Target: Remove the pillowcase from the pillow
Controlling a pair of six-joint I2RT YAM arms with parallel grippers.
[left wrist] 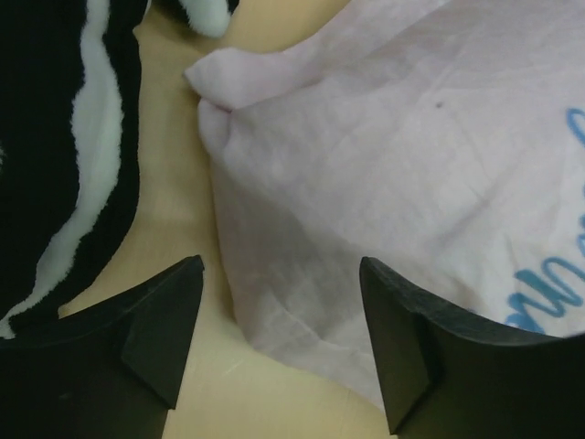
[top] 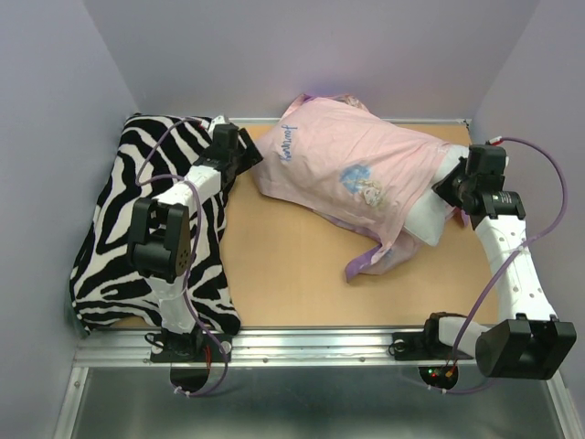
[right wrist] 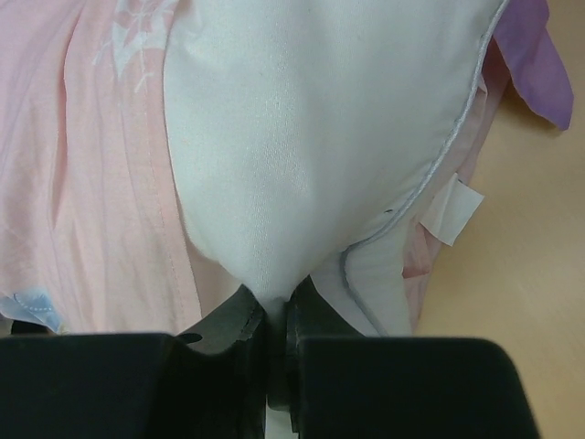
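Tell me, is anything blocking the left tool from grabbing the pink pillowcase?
Nothing visible is. The open left tool hangs right over the pillowcase edge, with a strip of bare table between it and the zebra pillow. The zebra pillow lies off to one side.

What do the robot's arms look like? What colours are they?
The left arm and right arm are both white tubes joined by chunky black blocks. A thin purple cable loops along each one. The fingers are black and wedge-shaped. Tiny lights glow near the right base.
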